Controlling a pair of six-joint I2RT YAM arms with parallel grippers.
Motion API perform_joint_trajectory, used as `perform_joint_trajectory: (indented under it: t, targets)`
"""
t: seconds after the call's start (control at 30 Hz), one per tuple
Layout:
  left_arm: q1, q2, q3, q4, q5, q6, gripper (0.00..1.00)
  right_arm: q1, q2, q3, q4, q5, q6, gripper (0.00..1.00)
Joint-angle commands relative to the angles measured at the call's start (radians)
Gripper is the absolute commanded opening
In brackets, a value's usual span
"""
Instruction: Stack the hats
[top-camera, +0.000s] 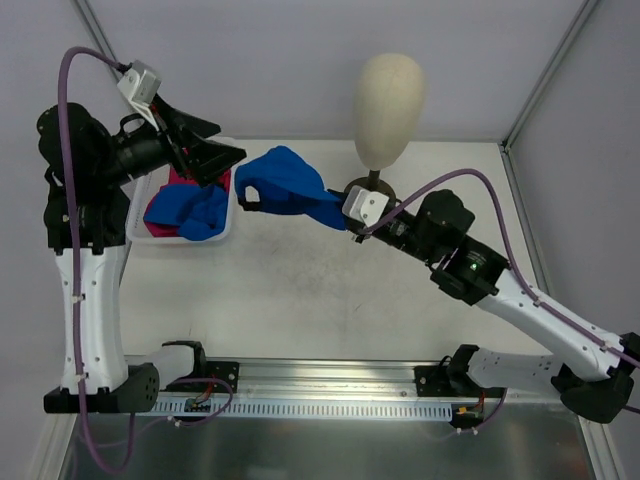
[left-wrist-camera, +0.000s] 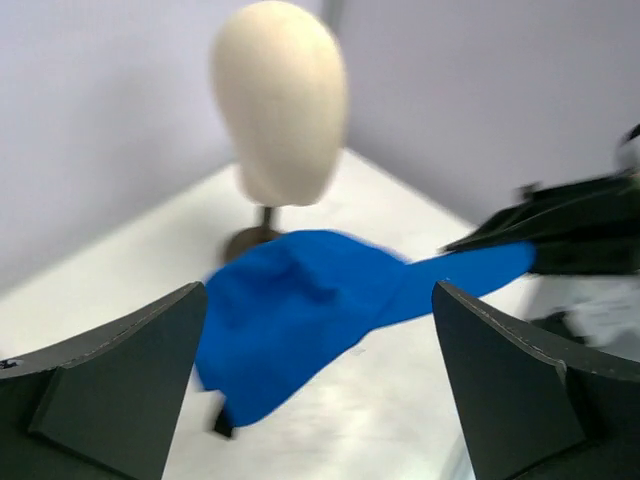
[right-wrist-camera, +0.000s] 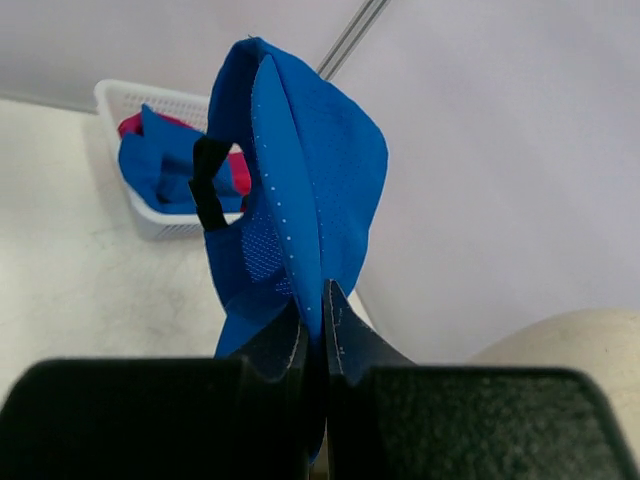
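cap (top-camera: 290, 185): soft royal-blue fabric, dotted mesh inside, curved brim, black strap; held up between basket and head
right claw (right-wrist-camera: 322, 300): clenched on the cap's brim
left claw (top-camera: 222, 160): spread wide, gripping nothing, over the basket
basket (top-camera: 140, 236): white perforated plastic; holds a crumpled second blue cap (top-camera: 192, 210), with a pink cap (top-camera: 181, 178) showing behind it
head (top-camera: 390, 95): smooth cream egg

3 hats (top-camera: 290, 185), 1 basket (top-camera: 228, 215), 1 head (top-camera: 390, 105)
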Motion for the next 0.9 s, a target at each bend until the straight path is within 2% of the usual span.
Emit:
perform_joint_trajectory:
  t: [0.0,0.03,0.07,0.13,0.17,0.23,0.37,0.4,0.57,0.87]
  targets:
    - [-0.012,-0.079,0.017,-0.208,-0.212,0.523,0.96,-0.001,0.016,0.164,-0.438,-0.026,0.039,0.0]
    - [-0.059,-0.105,-0.021,-0.214,-0.252,0.667,0.95,-0.001,0.031,0.225,-0.501,-0.029,0.044,0.0]
    - [-0.148,-0.136,-0.117,-0.217,-0.339,0.733,0.95,-0.003,0.043,0.251,-0.608,-0.036,0.051,0.0]
    - [-0.221,-0.226,-0.214,-0.219,-0.371,0.876,0.91,-0.009,0.08,0.306,-0.709,-0.056,0.079,0.0]
    - [-0.273,-0.254,-0.288,-0.217,-0.374,0.901,0.9,-0.01,0.091,0.323,-0.742,-0.078,0.088,0.0]
    - [-0.313,-0.298,-0.326,-0.217,-0.386,0.935,0.83,-0.01,0.131,0.359,-0.799,-0.102,0.111,0.0]
    - [-0.386,-0.306,-0.339,-0.217,-0.397,0.949,0.73,-0.01,0.163,0.4,-0.873,-0.173,0.134,0.0]
    - [-0.434,-0.308,-0.343,-0.217,-0.406,0.958,0.71,-0.009,0.168,0.403,-0.871,-0.176,0.145,0.01]
    - [-0.571,-0.3,-0.388,-0.24,-0.493,0.995,0.7,-0.009,0.204,0.435,-0.873,-0.185,0.205,0.0]
    - [-0.666,-0.26,-0.42,-0.262,-0.411,0.883,0.64,-0.009,0.234,0.478,-0.893,-0.159,0.217,0.0]
